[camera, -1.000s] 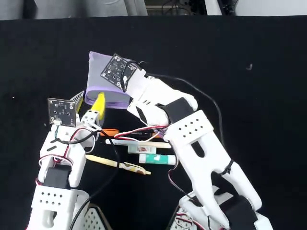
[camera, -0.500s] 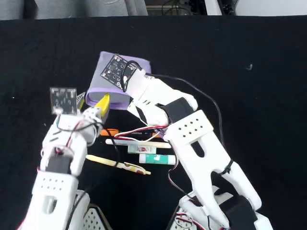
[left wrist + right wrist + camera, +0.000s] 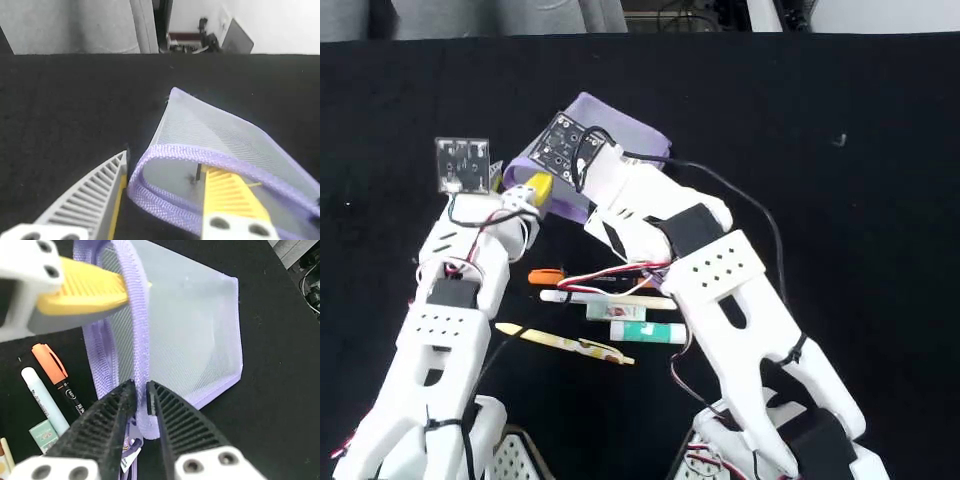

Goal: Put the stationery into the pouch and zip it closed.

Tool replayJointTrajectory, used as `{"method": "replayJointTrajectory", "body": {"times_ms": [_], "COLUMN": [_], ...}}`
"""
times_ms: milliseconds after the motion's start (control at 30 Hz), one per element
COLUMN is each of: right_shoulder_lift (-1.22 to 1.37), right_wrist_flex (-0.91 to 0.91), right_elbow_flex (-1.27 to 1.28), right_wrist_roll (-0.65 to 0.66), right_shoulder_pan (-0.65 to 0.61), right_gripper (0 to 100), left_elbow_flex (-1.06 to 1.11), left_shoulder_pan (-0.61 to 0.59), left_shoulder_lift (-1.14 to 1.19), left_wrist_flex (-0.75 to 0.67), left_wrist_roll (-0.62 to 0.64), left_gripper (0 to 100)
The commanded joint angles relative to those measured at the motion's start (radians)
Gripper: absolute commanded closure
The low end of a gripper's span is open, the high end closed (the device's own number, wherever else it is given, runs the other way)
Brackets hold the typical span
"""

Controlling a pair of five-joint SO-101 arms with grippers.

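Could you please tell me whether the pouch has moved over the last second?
Yes. The pouch has swung to the right in the high view, while the pens stayed put.

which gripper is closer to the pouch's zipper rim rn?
Right. The right gripper is shut on the purple zipper rim. The left gripper is open astride that rim, yellow finger inside the pouch, grey finger outside; contact there is unclear.

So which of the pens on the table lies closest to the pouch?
The orange-capped marker; the white pen and the cream pen lie farther from the pouch.
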Motion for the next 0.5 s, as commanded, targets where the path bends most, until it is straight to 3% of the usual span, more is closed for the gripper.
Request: {"method": "replayJointTrajectory", "body": {"times_ms": [0, 100, 467], "right_shoulder_lift": [-0.044, -0.044, -0.044], "right_wrist_flex": [0.003, 0.003, -0.003], "right_elbow_flex": [-0.005, -0.005, -0.007], "right_wrist_roll": [0.034, 0.037, 0.031], "right_shoulder_pan": [-0.011, -0.005, 0.04], "right_gripper": [98.7, 98.7, 98.7], "left_elbow_flex": [0.025, 0.028, 0.033], "left_shoulder_pan": [0.042, 0.07, 0.077], "left_shoulder_lift": [0.0, -0.002, -0.011], "left_wrist_flex": [-0.086, -0.086, -0.077], "left_wrist_roll": [-0.012, -0.012, -0.012], "left_gripper": [85, 98, 97]}}
